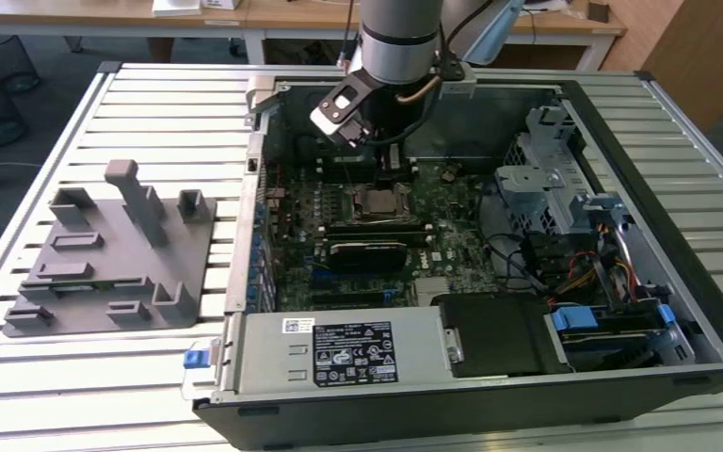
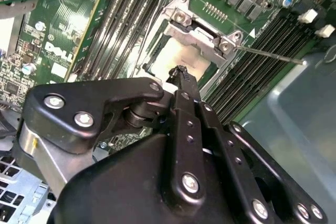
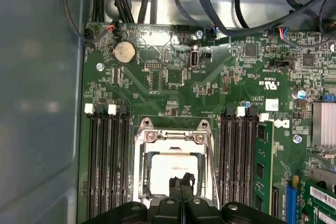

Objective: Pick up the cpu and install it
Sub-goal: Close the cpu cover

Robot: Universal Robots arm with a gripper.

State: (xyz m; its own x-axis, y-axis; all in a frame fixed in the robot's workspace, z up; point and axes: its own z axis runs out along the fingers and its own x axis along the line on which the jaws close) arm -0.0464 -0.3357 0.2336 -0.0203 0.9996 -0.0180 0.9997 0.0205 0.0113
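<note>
Hovers over the cpu [image 3: 161, 170] in the socket [image 3: 173, 136] with gripper [image 3: 181, 182] squeezed closed, holding nothing. Could scratch the shiny top if pushed down crooked.

You get bright, even light over the slatted table [image 1: 72, 377] in the exterior view, and only soft, faint shadows fall beside the grey fixture plate [image 1: 110, 273]. Inside the computer case [image 1: 462, 405] it is noticeably dimmer. In both wrist views the cpu [image 2: 176, 59] [image 3: 168, 169] glares nearly white, its surface washed out. The gripper [image 2: 181, 73] reads as a black mass with small glints on its screws.
</note>
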